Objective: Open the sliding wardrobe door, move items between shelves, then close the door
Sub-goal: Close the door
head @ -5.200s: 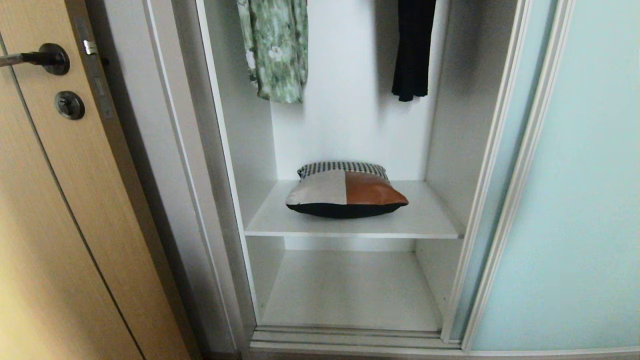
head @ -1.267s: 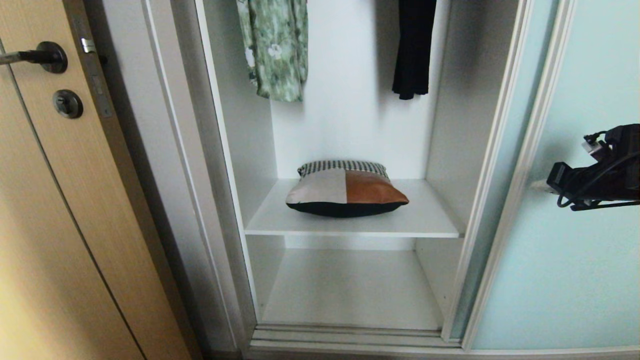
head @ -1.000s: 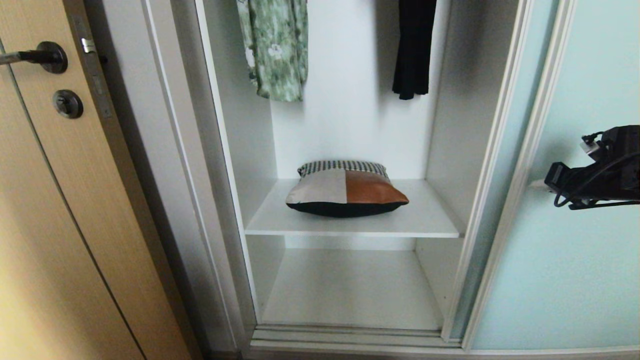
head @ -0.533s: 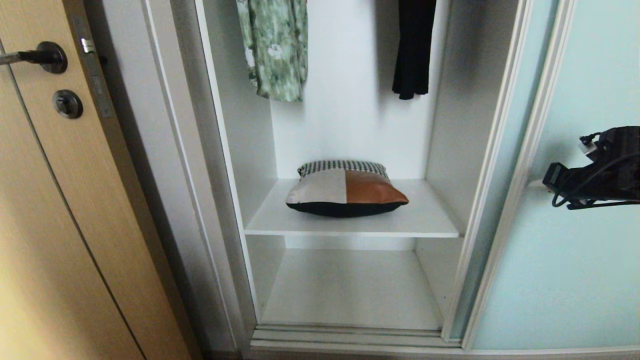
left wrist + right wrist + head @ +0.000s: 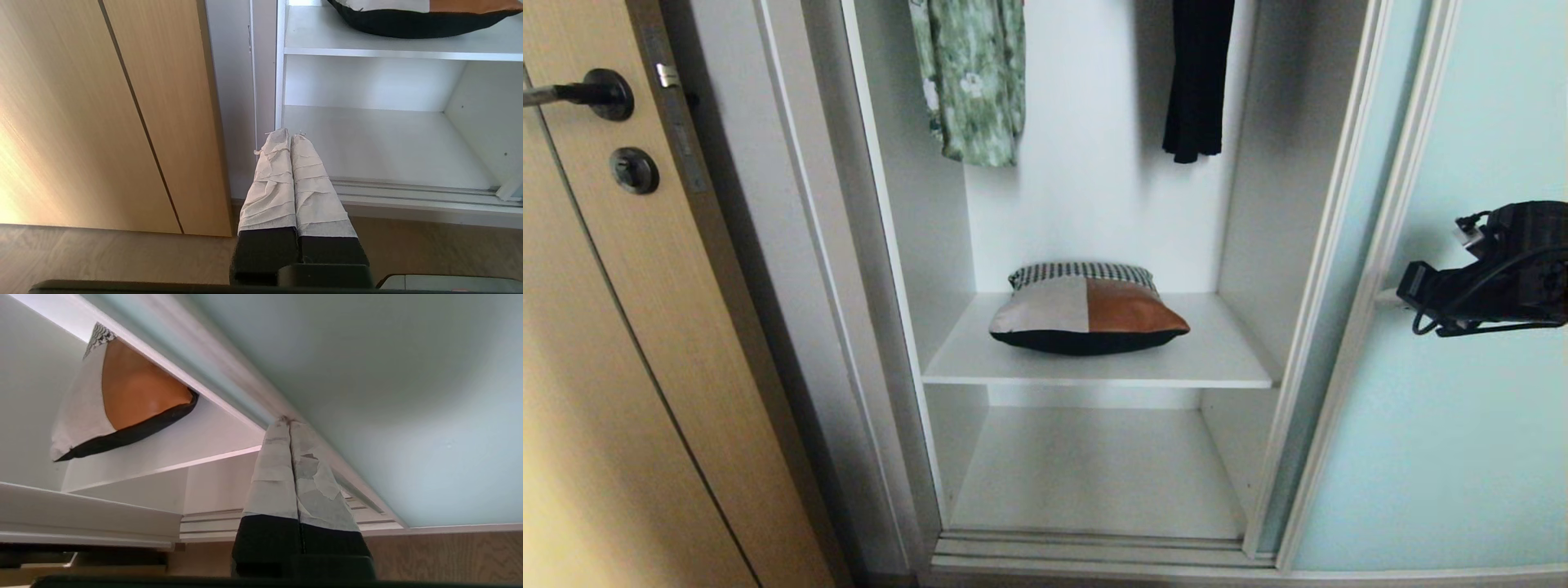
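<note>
From my head camera, the sliding wardrobe door [image 5: 1462,408] stood upright to the right of the open compartment, its long axis vertical, the frosted blue-green pane framed by a thin pale metal edge. Left of that edge, the items [image 5: 1086,309] lay flat on the upper of the shelves [image 5: 1217,359], a soft cushion-like bundle with its long axis running side to side, parallel to the shelf's front edge; a white patch and a rust-orange patch faced up over a black underside, with a checked strip along the back. The lower shelf [image 5: 1094,474] sat directly under it. A green floral garment [image 5: 972,82] and a slim black garment [image 5: 1196,82] hung above the bundle. My right gripper [image 5: 1388,299] reached in level from the right, in front of the glass, its tip at the door's frame. A tan wooden door [image 5: 621,367] stood left of the wardrobe.

From my left wrist camera, my left gripper [image 5: 290,136] had its wrapped fingers [image 5: 269,183] pressed together, holding nothing, hanging clear in front of the wardrobe's left upright, near the lower shelf's front edge. The black underside of the bundle showed on the shelf above.

From my right wrist camera, my right gripper's wrapped fingers [image 5: 278,473] were closed flat against each other, gripping nothing, with their tips touching the inner frame edge of the sliding door. The bundle's orange corner showed beyond that frame, on the upper shelf.
</note>
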Tool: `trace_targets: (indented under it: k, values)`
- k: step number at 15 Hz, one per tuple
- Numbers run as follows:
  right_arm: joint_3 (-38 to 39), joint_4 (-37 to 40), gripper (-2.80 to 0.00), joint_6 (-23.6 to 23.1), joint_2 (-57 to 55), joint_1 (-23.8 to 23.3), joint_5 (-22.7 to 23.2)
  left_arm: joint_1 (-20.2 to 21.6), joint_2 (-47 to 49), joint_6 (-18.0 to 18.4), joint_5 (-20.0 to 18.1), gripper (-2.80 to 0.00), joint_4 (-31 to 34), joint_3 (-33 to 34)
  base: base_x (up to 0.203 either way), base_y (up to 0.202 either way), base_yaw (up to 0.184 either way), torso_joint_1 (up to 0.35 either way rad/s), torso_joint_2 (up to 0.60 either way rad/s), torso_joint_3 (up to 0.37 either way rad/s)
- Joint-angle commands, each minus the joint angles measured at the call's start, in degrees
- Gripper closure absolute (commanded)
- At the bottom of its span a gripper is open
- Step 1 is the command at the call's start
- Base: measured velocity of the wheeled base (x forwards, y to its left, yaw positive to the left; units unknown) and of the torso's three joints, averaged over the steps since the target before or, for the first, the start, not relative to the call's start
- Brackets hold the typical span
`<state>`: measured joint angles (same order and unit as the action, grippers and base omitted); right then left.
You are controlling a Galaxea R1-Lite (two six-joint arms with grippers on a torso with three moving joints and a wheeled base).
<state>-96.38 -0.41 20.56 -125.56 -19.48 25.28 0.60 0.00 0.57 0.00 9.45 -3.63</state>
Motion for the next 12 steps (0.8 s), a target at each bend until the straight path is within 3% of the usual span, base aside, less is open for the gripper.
trace_targets:
  k: [1,5,8,12]
  values:
    - [0.1,-0.1,0.0,0.1,-0.1,0.2,0.2,0.0,0.1,0.0,0.0,0.0,0.0,0.0,0.0,0.0,0.0,0.0,0.0,0.0]
    - [0.5,-0.1,0.0,0.2,0.9,0.3,0.2,0.0,0.1,0.0,-0.1,0.0,0.0,0.0,0.0,0.0,0.0,0.0,0.0,0.0]
    - [0.9,0.0,0.0,0.3,2.5,3.0,0.2,0.0,0.1,0.0,0.0,0.0,0.0,0.0,0.0,0.0,0.0,0.0,0.0,0.0]
    - [2.1,-0.1,0.0,0.2,3.9,7.7,-5.8,0.0,0.1,0.0,0.0,0.0,0.0,0.0,0.0,0.0,0.0,0.0,0.0,0.0]
